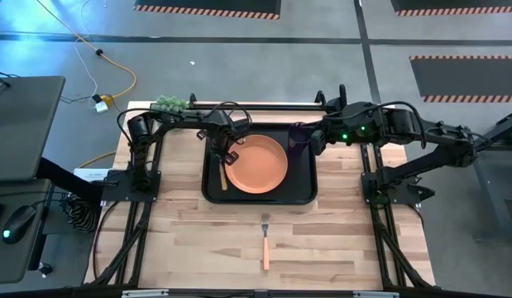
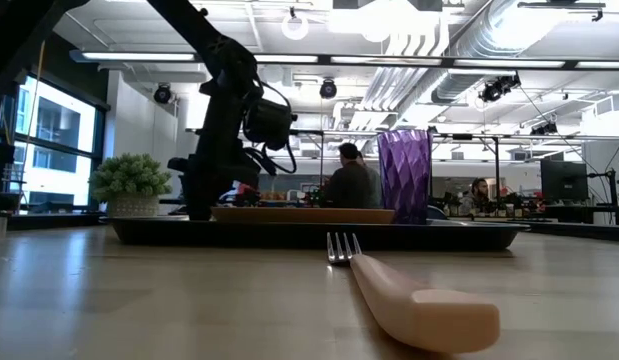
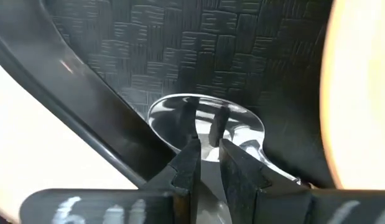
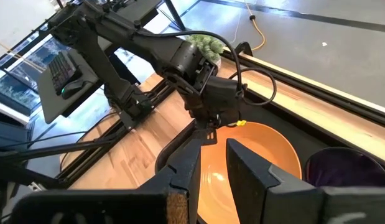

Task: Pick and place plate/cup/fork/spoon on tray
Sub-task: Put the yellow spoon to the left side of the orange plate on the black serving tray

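Observation:
The black tray (image 1: 301, 192) lies mid-table. The orange plate (image 1: 257, 163) rests flat on its floor, and the purple cup (image 1: 299, 136) stands upright in its far right corner. The spoon (image 1: 223, 177) lies on the tray floor between the plate and the tray's left rim, handle toward the near edge. My left gripper (image 1: 231, 156) points down over the spoon's bowl (image 3: 180, 112), its fingers a narrow gap apart. My right gripper (image 1: 315, 142) hangs raised beside the cup, open and empty. The fork (image 1: 265, 244) lies on the bare table near the front, tines toward the tray. My left gripper (image 3: 209, 144) comes from above, its fingertips right over the near rim of the spoon's bowl (image 3: 242, 134). The spoon's neck runs off sideways under one finger, not between the two. I cannot tell whether the tips touch the spoon.
A small potted plant (image 1: 170, 104) stands at the table's far left edge. Bare wood spreads between the tray and the near edge, around the fork (image 2: 419, 305). People sit in the room beyond the table in the low view.

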`<state>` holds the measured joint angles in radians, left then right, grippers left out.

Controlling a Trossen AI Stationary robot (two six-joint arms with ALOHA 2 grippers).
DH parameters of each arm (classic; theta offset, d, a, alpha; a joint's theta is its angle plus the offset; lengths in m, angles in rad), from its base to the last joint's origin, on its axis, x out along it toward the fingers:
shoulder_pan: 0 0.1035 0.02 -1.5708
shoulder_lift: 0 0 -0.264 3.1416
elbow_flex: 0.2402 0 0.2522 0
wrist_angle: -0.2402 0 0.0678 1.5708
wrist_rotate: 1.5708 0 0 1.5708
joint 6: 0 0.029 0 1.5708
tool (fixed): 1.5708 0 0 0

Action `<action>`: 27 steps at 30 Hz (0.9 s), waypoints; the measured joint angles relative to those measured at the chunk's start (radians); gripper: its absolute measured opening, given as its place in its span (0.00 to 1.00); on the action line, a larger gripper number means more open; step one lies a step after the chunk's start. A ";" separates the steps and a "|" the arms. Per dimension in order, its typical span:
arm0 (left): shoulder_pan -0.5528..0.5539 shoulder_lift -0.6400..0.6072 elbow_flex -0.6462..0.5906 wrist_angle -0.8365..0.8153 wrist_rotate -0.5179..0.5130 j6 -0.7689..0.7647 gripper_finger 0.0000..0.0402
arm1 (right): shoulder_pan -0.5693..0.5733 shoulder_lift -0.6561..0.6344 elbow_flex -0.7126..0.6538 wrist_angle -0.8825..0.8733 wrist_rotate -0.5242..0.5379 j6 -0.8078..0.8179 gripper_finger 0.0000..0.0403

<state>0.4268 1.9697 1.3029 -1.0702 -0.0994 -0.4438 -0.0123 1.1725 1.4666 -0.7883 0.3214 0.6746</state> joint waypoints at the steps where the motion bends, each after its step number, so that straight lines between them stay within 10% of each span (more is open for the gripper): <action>1: -0.002 0.000 0.000 0.000 -0.002 0.000 0.13 | 0.000 0.000 0.000 0.000 0.000 -0.001 0.17; 27: -0.161 -0.140 0.018 -0.022 -0.050 -0.043 0.13 | 0.000 0.000 0.000 0.000 -0.060 -0.021 0.17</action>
<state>0.2660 1.8294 1.3209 -1.0921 -0.1490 -0.4866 -0.0122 1.1725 1.4666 -0.7887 0.2610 0.6540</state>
